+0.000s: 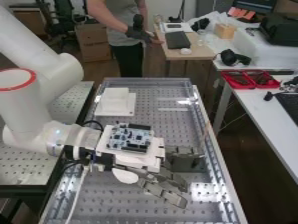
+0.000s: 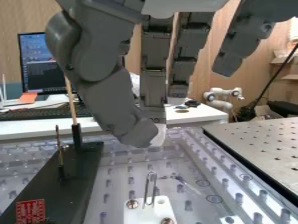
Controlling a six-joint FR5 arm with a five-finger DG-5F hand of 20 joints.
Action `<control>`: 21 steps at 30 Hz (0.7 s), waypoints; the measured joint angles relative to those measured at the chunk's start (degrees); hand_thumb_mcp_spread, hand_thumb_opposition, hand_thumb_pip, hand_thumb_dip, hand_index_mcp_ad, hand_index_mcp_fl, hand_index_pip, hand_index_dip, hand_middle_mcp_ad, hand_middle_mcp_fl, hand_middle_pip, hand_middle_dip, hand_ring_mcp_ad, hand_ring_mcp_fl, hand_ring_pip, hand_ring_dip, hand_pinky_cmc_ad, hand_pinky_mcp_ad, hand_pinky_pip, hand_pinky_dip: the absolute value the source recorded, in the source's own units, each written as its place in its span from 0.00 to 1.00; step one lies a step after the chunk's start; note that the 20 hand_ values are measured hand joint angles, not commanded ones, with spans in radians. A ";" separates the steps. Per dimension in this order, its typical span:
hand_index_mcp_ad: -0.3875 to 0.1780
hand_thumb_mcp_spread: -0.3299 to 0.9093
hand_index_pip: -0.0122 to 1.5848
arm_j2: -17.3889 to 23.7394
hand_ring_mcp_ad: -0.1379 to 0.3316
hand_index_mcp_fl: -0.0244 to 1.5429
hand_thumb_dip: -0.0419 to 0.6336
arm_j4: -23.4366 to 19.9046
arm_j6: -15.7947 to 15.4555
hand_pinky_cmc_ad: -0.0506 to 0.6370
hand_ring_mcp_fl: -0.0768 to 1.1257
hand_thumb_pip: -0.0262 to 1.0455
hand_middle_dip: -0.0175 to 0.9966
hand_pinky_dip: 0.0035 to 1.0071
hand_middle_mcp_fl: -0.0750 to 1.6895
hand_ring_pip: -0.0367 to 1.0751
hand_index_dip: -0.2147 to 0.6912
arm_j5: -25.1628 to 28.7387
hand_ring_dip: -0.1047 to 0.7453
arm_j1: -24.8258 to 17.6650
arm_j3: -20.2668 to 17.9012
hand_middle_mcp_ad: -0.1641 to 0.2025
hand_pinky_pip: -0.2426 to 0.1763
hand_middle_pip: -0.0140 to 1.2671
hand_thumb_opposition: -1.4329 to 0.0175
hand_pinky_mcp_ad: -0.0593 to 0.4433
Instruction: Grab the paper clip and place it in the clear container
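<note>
one paper clip [image 2: 146, 187], two circuit boards [image 1: 130, 137], two screws [image 2: 132, 204] (red trays [image 1: 237, 87]: also two)

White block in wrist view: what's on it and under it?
On the white block: paper clip, standing up, and two screw heads. What's underneath is covered by the block, can't tell.

Perforated bench [image 1: 100, 200] mid-room, bright glare patches on its right side in high view. Second perforated metal table [image 1: 73, 100] to the left. White table [image 1: 266, 122] along the right, red bins [image 1: 251, 86] on it. Light wood table [image 1: 197, 49] beyond the far end. Cardboard box [image 1: 93, 45] and black chair [image 1: 63, 19] at back left. Brown floor [image 1: 233, 145]. Wrist view: wood-toned wall [image 2: 30, 15] behind a monitor [image 2: 40, 72] and dark keyboard [image 2: 33, 113] on a white desk [image 2: 26, 129].
</note>
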State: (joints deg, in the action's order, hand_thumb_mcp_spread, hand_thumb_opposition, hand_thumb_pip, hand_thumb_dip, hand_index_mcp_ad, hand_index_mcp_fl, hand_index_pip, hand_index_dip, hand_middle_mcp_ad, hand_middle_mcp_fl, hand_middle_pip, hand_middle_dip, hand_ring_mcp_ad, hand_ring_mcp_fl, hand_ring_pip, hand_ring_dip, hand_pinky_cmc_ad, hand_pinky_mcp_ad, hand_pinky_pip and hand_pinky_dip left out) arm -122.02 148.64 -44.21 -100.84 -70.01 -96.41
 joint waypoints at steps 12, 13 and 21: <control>0.35 0.80 0.08 -0.16 0.24 0.06 0.58 0.04 -0.05 0.68 0.42 0.66 0.80 0.15 0.40 0.11 0.04 0.04 0.74 0.15 -0.37 0.24 0.67 0.45 0.33 0.58; 0.35 0.78 0.08 -0.16 0.24 0.06 0.58 -0.14 0.01 0.68 0.42 0.66 0.81 0.15 0.39 0.11 0.04 0.06 0.74 0.18 -0.43 0.24 0.67 0.44 0.34 0.58; 0.33 0.77 0.08 -0.75 0.23 0.06 0.57 -0.40 0.15 0.67 0.41 0.66 0.76 0.15 0.37 0.11 0.04 -0.25 0.74 0.54 -0.43 0.32 0.67 0.40 0.35 0.58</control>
State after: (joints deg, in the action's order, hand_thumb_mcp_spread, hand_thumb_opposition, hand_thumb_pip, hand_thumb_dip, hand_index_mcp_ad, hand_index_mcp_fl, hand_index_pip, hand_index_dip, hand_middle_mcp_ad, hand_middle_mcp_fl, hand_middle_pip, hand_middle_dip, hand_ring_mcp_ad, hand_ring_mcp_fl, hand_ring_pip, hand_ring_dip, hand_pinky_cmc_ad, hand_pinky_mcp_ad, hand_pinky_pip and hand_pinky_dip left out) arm -122.77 148.24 -44.06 -101.09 -69.48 -96.84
